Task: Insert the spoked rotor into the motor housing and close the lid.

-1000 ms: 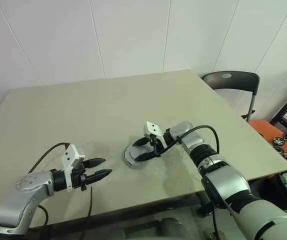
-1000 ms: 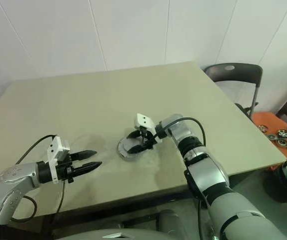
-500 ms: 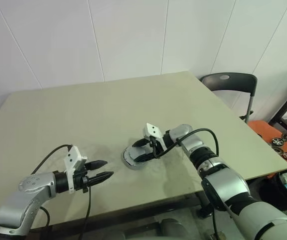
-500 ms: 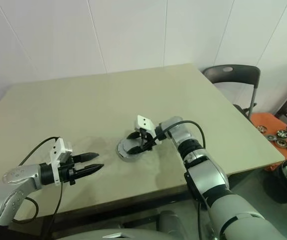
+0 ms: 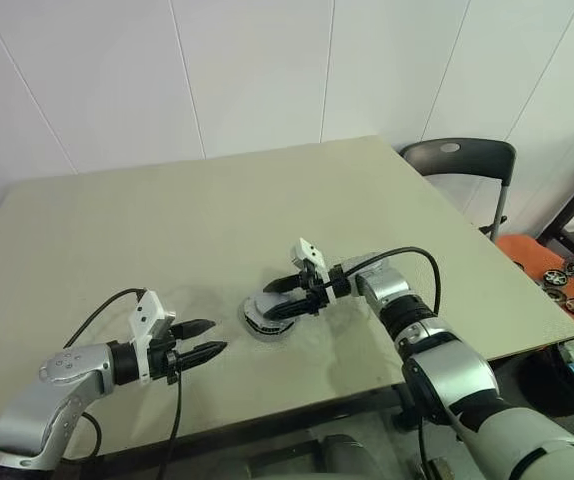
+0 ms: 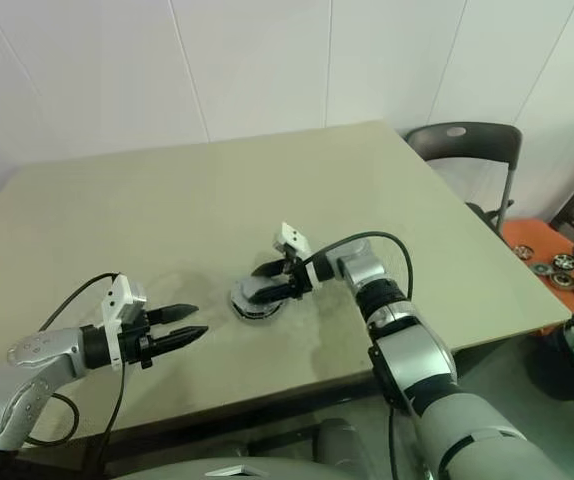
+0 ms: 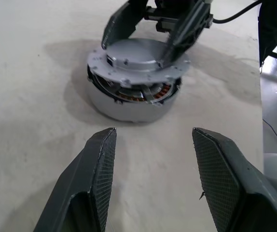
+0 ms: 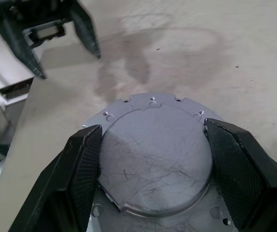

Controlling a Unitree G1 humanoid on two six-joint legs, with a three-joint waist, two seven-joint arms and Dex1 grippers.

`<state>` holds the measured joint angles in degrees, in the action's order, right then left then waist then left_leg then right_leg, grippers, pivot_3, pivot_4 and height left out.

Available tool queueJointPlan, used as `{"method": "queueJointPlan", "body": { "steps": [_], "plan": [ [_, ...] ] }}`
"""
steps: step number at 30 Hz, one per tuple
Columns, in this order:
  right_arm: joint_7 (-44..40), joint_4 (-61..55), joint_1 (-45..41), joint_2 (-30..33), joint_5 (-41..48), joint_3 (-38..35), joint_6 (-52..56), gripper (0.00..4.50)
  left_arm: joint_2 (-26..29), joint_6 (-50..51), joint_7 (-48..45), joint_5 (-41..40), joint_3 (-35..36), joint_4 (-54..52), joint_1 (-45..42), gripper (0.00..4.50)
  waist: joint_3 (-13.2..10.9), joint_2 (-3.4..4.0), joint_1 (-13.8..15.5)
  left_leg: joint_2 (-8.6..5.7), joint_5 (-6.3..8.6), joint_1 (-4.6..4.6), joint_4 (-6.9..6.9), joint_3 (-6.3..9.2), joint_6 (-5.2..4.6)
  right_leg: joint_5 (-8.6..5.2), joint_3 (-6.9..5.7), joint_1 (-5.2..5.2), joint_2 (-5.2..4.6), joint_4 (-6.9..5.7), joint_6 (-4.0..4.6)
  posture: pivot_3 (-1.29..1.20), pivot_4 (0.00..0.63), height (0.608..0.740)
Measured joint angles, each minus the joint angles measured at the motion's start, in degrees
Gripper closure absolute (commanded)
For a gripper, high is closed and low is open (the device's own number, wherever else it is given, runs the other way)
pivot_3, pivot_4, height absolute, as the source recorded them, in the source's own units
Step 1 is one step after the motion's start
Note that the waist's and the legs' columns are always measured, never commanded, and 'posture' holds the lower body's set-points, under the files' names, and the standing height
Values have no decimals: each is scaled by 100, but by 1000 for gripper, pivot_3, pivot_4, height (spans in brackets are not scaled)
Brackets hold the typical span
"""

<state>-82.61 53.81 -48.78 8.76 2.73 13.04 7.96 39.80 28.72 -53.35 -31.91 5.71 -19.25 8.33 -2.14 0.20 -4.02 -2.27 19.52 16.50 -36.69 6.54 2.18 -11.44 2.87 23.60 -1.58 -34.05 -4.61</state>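
The right gripper (image 5: 275,300) clasps the lid (image 7: 134,55) by its raised round centre, one black finger on each side, holding it tilted on the motor housing (image 7: 129,99) near the table's (image 5: 167,230) middle, copper windings showing beneath. To the left, well apart, the left gripper (image 5: 207,340) hovers with fingers spread, holding nothing.

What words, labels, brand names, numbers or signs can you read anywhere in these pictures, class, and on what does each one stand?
None: no readable text on the lid, the motor housing, the table, the chair or either gripper.
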Motion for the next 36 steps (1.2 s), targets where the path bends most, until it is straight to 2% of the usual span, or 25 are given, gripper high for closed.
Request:
{"method": "queueJointPlan", "body": {
  "steps": [9, 25, 36],
  "plan": [
    [357, -112, 168, -48, -209, 191, -663, 1471, -4, -1, 4, -3, 1, 0, 46, 1817, 2, -4, -20, 3, 0, -13, 41, -10, 0, -35, 4, -19, 5, 0, 9, 0, 0, 740],
    [494, -257, 249, -118, -323, 233, -667, 1471, -56, 0, 112, -12, 1, -106, 116, 1817, 6, -8, -33, 8, -1, -34, 43, -10, 1, -41, 3, -32, 12, -13, 21, 0, 0, 740],
    [693, -355, 282, -315, -414, 245, -535, 1471, -63, -2, 113, -11, 3, -105, 111, 1817, 5, -7, -201, 11, -1, -43, 48, -9, 1, -41, 2, -34, 15, -19, 21, 0, 0, 740]
  ]
}}
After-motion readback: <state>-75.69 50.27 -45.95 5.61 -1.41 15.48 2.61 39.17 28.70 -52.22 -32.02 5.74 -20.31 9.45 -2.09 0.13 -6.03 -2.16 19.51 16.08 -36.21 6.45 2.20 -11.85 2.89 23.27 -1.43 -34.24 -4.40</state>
